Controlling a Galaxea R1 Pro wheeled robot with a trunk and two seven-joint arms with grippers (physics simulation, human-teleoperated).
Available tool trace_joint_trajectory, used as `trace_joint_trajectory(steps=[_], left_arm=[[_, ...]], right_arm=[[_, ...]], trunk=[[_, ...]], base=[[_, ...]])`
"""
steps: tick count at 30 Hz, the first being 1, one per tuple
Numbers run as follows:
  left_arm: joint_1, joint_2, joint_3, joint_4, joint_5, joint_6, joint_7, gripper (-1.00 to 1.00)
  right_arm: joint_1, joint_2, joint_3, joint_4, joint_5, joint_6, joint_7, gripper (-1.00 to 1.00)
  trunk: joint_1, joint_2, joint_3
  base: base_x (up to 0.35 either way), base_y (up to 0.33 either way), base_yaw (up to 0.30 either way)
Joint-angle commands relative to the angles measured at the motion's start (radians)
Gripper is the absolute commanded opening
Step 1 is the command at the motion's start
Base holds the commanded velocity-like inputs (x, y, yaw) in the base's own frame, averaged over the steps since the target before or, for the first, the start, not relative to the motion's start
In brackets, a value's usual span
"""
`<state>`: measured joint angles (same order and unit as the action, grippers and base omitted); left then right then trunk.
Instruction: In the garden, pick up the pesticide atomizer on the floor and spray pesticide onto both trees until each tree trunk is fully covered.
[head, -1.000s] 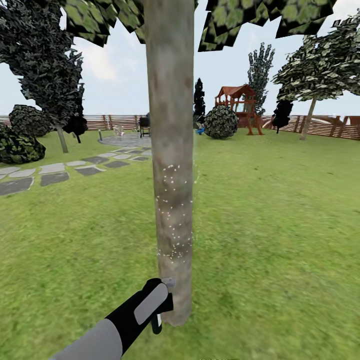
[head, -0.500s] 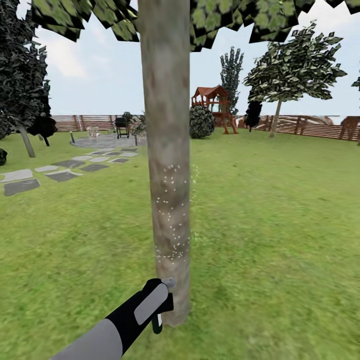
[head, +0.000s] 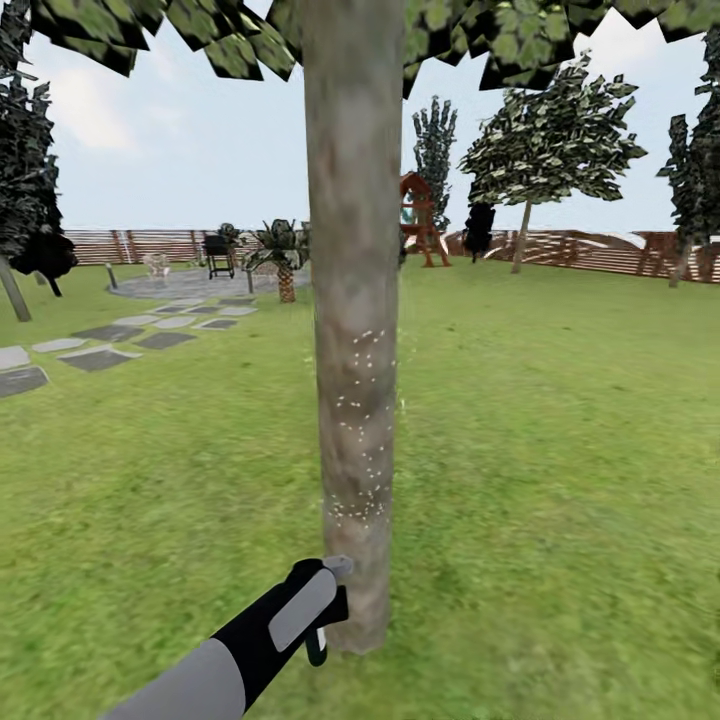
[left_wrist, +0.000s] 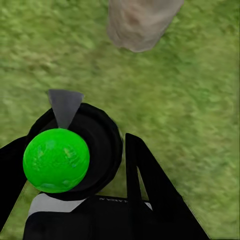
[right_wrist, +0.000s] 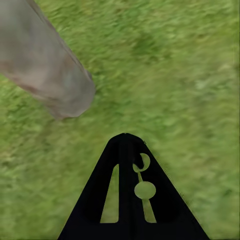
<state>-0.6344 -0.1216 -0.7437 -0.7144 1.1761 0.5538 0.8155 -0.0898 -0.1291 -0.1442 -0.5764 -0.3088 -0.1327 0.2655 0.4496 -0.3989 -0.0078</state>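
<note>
beside tree trunk (head: 352, 300) | left end effector (left_wrist: 82, 150) pinching pesticide atomizer (left_wrist: 67, 150), mostly hidden | right end effector (right_wrist: 126, 142) pressed together

The left arm (head: 215, 660) has a light grey sleeve, then a black wrist part with a grey rounded panel. The right gripper (right_wrist: 131, 150) is flat black, triangular, with long slots and one round hole.
</note>
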Motion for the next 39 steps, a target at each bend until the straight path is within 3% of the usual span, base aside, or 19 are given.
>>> trace_joint_trajectory(steps=[1, 39], left_arm=[[-0.001, 0.001, -0.003, -0.001, 0.005, 0.002, 0.005, -1.00], [0.014, 0.000, -0.010, -0.009, 0.005, 0.000, 0.005, -1.00]], right_arm=[[-0.001, 0.000, -0.003, 0.001, -0.010, -0.001, 0.009, -1.00], [-0.001, 0.003, 0.000, 0.002, -0.009, -0.001, 0.009, -1.00]], trunk=[[0.000, -0.001, -0.001], [0.000, -0.001, -0.001]], base=[[0.000, 0.334, -0.245], [0.000, 0.334, -0.261]])
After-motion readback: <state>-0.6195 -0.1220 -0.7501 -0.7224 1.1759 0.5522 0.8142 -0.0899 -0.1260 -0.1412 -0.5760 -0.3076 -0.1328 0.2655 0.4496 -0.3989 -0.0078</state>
